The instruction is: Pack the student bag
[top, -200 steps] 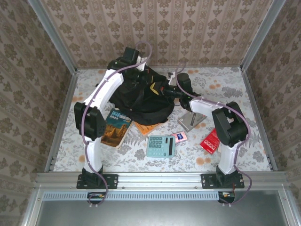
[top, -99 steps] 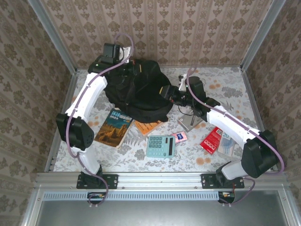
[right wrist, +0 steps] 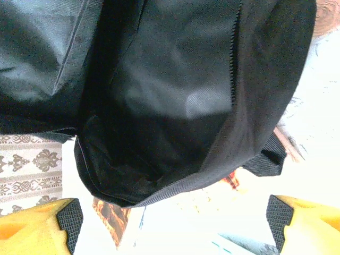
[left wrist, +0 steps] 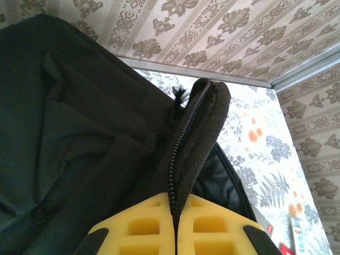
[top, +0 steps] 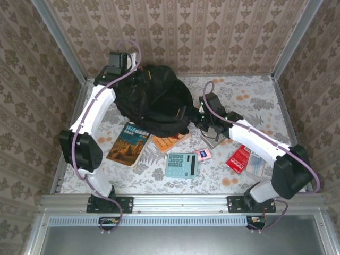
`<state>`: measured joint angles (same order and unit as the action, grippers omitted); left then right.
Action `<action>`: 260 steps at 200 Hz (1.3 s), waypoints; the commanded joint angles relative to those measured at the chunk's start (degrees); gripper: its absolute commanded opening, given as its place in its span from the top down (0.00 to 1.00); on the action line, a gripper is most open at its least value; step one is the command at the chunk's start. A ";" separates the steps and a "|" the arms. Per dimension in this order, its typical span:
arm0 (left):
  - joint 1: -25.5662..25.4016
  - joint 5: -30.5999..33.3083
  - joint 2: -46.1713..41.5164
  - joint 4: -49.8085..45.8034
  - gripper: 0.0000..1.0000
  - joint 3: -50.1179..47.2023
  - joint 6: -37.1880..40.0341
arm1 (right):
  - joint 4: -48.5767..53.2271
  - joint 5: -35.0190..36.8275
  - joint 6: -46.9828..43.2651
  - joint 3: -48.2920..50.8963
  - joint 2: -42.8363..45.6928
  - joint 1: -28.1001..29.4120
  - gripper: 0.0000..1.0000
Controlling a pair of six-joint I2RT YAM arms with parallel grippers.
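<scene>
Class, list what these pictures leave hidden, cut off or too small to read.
- Inside of the large black fabric backpack: top view, covered by its own folded cloth.
- Flat orange book: top view, far end under the backpack; title too small.
- Grey notebook: top view, partly behind the right arm.
- Finger bases of the left gripper: left wrist view, cut off by the bottom edge.

Beige damask wallpaper walls (top: 212,32) on 3 sides, alu corner posts (top: 59,40), floral-print tabletop (top: 255,87).
</scene>
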<state>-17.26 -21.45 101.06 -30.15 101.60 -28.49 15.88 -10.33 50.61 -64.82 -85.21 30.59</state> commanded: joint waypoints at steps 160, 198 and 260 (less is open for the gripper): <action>3.12 14.33 -5.70 5.52 1.00 -1.12 -0.37 | 5.89 -7.40 -13.35 -35.36 -28.62 -5.01 0.34; 5.22 4.94 -3.03 6.49 1.00 -2.97 -5.00 | 11.49 1.10 -19.59 -30.65 -20.56 -5.14 0.13; 5.47 4.14 -10.46 5.26 1.00 -11.02 -7.81 | 21.50 12.85 -21.17 -12.81 -1.45 -5.25 0.18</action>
<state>-11.94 -15.79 96.01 -24.18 90.78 -35.22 31.00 -2.42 31.33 -84.09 -92.23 25.43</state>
